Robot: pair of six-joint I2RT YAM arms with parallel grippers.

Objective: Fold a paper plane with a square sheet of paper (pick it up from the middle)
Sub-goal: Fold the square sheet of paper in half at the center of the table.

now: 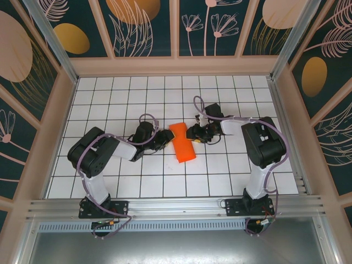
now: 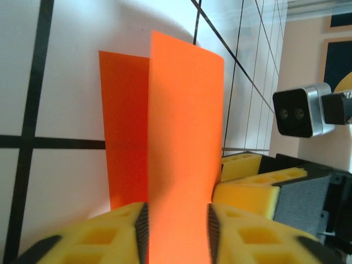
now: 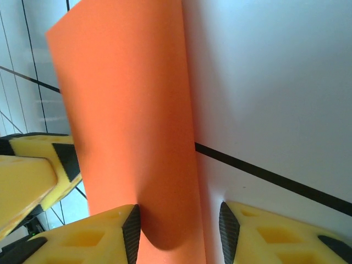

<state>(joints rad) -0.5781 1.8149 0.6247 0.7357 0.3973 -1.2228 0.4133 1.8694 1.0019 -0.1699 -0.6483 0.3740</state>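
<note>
Orange-red paper point(image 1: 182, 144), thin, smooth and creased into a narrow strip, lies mid-table on glossy white grid tiles point(image 1: 137, 181) between the left gripper point(image 1: 166, 138) and right gripper point(image 1: 194, 137), their spongy yellow fingers point(image 2: 99, 236) parted around its lifted flap, with roomy tiles beyond.

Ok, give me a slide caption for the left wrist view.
Folded orange-red paper between the parted fingers of the left pincer, right pincer close beside, on a gridded table.
</note>
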